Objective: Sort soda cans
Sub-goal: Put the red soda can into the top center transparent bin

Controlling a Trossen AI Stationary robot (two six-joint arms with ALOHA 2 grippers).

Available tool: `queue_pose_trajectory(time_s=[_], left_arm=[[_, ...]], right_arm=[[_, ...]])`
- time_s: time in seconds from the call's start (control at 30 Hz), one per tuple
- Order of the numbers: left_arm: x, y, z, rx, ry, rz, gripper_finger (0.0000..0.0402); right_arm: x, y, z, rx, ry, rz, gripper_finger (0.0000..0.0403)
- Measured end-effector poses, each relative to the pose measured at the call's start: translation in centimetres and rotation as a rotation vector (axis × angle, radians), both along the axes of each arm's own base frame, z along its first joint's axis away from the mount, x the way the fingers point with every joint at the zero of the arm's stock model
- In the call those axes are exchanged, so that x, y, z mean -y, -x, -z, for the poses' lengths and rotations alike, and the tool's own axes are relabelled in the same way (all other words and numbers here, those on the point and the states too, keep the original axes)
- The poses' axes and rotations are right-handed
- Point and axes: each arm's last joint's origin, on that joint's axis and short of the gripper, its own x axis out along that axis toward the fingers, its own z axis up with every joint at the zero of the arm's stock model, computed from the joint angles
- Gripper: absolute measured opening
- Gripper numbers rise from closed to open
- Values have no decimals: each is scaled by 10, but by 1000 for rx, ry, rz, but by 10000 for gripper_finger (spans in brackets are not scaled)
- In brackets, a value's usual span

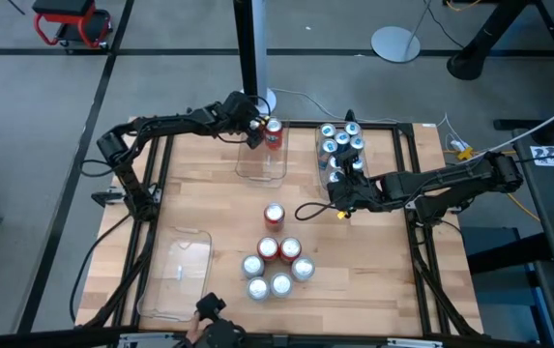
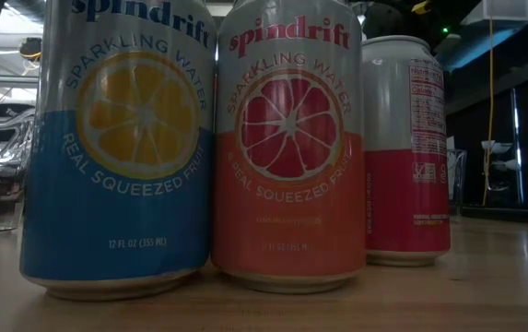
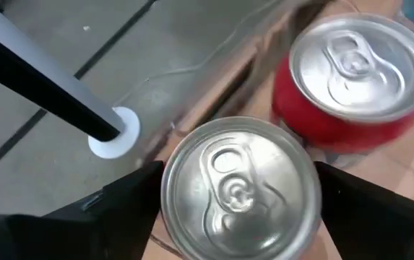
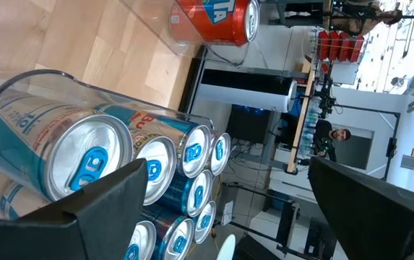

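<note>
My left gripper (image 1: 254,132) is over the far end of the middle clear tray (image 1: 262,166), shut on a silver-topped can (image 3: 239,184) whose body colour is hidden. A red can (image 1: 275,135) stands in that tray beside it. My right gripper (image 1: 337,186) hangs open at the near end of the right tray (image 1: 321,164), which is packed with blue cans (image 4: 91,162); its fingers touch nothing. Several more cans, red ones (image 1: 275,215) and silver-grey ones (image 1: 280,284), stand on their bases near the table's middle. My left gripper pinches the can between its two fingers (image 3: 131,202), which sit on opposite sides of the wall just below the top rim (image 3: 169,189). The fingers come from above, pointing down. The can is upright; whether its base rests in the tray is hidden.
An empty clear tray (image 1: 175,275) lies at the near left of the table. In the low view, a blue lemon can (image 2: 116,148), an orange-red can (image 2: 287,148) and a red-and-silver can (image 2: 409,148) fill the view. Bare wood lies between the trays and the can cluster.
</note>
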Motion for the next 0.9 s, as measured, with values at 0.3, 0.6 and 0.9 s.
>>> queue_pose_trajectory(time_s=[0.3,0.6,0.9], left_arm=[[2,2,-12,13,-16,2,354],[27,10,-68,8,-56,72,351],[100,2,-100,33,-57,349,351]], right_arm=[[0,0,0,0,0,0,380],[0,0,0,-2,-13,-8,380],[0,0,0,-2,-13,-8,380]])
